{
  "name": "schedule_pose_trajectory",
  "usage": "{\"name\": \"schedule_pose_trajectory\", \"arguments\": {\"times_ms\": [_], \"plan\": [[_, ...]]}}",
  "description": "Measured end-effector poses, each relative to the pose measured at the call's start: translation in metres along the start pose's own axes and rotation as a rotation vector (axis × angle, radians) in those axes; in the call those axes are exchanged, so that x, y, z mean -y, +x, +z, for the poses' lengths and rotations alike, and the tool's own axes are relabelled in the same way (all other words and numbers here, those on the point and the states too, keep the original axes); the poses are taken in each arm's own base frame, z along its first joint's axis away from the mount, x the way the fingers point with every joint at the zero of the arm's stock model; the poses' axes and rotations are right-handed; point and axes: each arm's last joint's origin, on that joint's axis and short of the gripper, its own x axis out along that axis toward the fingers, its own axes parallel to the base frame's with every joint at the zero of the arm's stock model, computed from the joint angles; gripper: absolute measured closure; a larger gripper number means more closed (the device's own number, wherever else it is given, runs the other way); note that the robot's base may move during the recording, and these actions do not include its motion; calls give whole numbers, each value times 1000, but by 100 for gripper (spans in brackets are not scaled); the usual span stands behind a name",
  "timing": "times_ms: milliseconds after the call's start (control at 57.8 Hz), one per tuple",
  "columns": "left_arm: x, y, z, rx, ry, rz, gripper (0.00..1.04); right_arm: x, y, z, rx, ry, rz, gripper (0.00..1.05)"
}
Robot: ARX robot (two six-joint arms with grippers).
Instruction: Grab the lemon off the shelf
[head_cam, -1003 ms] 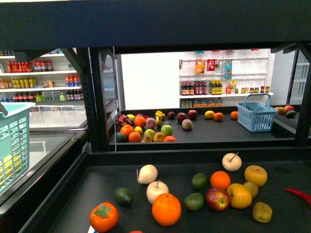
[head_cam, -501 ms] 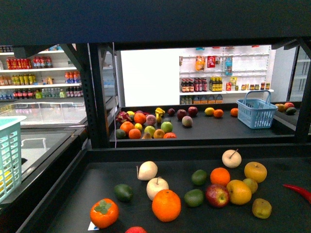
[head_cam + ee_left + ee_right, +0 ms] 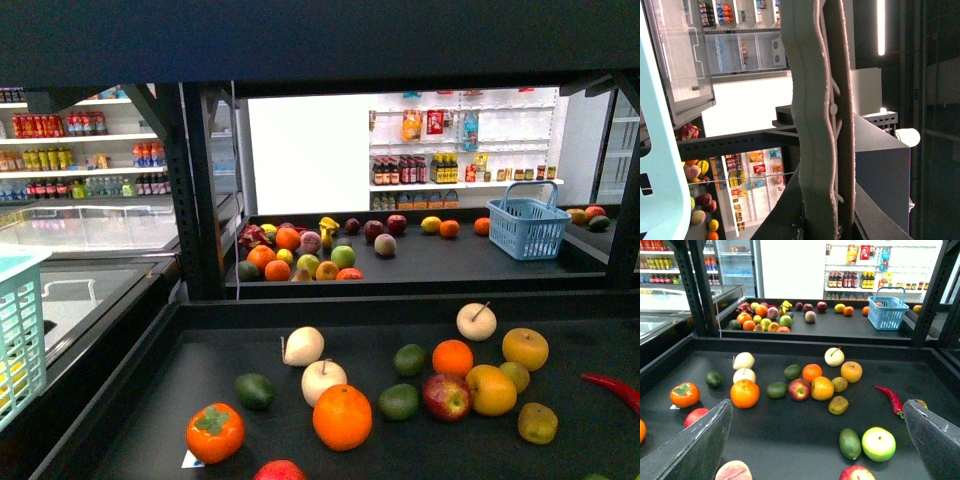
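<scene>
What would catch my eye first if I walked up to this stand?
Probably the bright fruit scattered on the shelf's near black deck, above all the big orange in front and the persimmon to its left. Behind, a blue basket sits on the far deck's right side.

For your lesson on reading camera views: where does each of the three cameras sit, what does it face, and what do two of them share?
Front view: on the robot's body, facing the shelf; no arm shows.
Left wrist view: on the left arm, looking past the shut left gripper beside a pale green basket.
Right wrist view: on the right arm, looking down between the open right gripper.
Front and right wrist views share the persimmon.
</scene>
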Motion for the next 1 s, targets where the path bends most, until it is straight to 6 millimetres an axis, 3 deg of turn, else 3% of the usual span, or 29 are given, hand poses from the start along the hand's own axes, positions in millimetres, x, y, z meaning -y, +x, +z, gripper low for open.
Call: {"name": "schedule_pose_trajectory", "arguments": {"times_ms": [242, 726, 1003], "plan": [[-3, -2, 4, -17, 0, 19, 94, 0, 0, 0, 0, 0, 0, 2], [-8, -2, 2, -83, 82, 102, 8, 0, 0, 0, 0, 0, 0, 2], [9, -1, 7, -93, 106, 130, 8, 0, 0, 0, 0, 0, 0, 2]]}}
